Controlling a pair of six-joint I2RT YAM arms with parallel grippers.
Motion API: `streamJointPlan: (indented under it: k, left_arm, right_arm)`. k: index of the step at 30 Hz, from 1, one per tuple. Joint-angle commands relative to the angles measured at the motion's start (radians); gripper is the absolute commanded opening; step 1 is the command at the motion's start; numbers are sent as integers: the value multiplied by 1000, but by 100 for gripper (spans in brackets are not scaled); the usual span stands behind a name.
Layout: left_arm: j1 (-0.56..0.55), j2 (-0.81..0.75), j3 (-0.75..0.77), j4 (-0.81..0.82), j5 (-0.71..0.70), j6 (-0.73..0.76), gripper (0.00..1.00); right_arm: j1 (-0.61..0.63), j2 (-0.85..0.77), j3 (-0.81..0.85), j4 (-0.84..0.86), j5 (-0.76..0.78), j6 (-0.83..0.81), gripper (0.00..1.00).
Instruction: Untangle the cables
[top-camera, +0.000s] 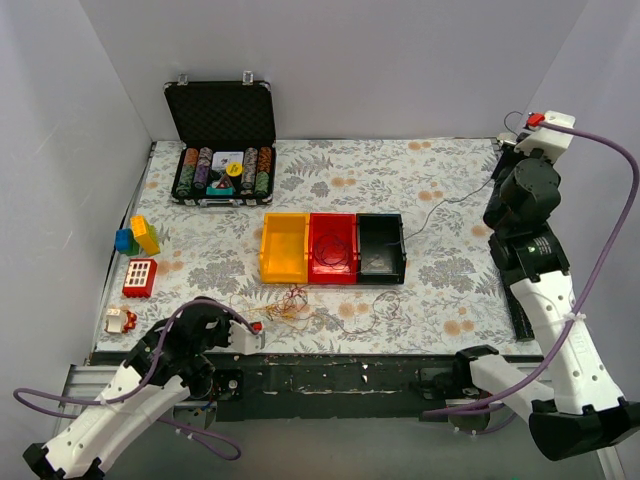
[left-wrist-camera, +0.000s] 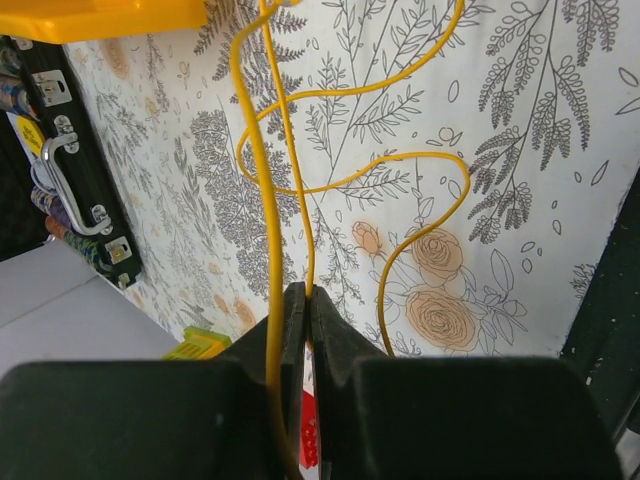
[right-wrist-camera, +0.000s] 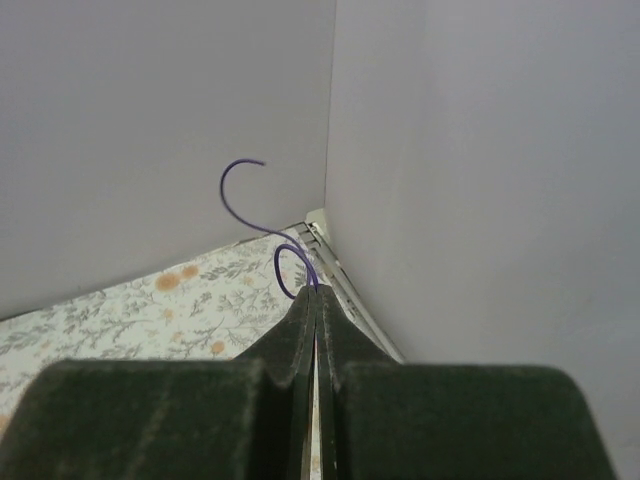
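Observation:
The cables lie as a loose knot (top-camera: 292, 302) of yellow, dark red and pale wires on the floral cloth in front of the bins, with curly strands trailing right (top-camera: 385, 305). My left gripper (top-camera: 257, 329) is low at the knot's left side. In the left wrist view it (left-wrist-camera: 307, 295) is shut on a yellow wire (left-wrist-camera: 262, 180) that loops away over the cloth. My right gripper (top-camera: 508, 150) is raised at the far right corner. In the right wrist view it (right-wrist-camera: 316, 292) is shut on a thin purple wire (right-wrist-camera: 232, 208), whose free end curls up. A dark strand (top-camera: 440, 210) runs from there towards the black bin.
Yellow (top-camera: 283, 247), red (top-camera: 333, 248) and black (top-camera: 381, 247) bins stand in a row mid-table. An open poker chip case (top-camera: 222, 140) stands at the back left. Toy blocks (top-camera: 140, 235), a red block (top-camera: 140, 277) and a small toy (top-camera: 120, 320) lie along the left edge. Walls enclose three sides.

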Motion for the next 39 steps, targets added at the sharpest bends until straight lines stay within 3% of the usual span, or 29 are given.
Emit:
streamJointPlan:
  k: [1,4,8,11,19,22,26,30,32,35,39]
  left_arm:
    - [6,-24,20,35,-8,7,0]
    - [4,-23,15,5,-20,35,0]
    - [4,-31,-3,-29,-22,16,0]
    - [4,-41,-23,-69,-33,50,0]
    - [5,89,-68,-141,-122,-50,0]
    - [4,120,-69,-131,-131,-83,0]
    - [6,101,-68,-63,-154,-85,0]
    - [4,61,-89,-97,-187,-54,0]
    - [5,49,-84,-86,-175,-59,0]
    - [4,25,-66,9,-155,-65,0]
    - [4,-3,-26,268,-123,-67,0]
  right_arm:
    - [-18,31,94,51,-15,2,1]
    - [-38,46,125,99,76,-59,1]
    - [-64,58,209,103,19,-43,1]
    - [-64,85,249,130,85,-64,1]
    - [-70,106,291,455,242,-346,1]
    - [-73,105,259,654,298,-510,1]
    - [-75,100,263,639,298,-495,1]
    - [-83,105,269,828,306,-624,1]
    - [-84,112,335,703,285,-528,1]
    - [-84,111,407,353,202,-265,1]
    - [-84,24,301,-51,70,78,1]
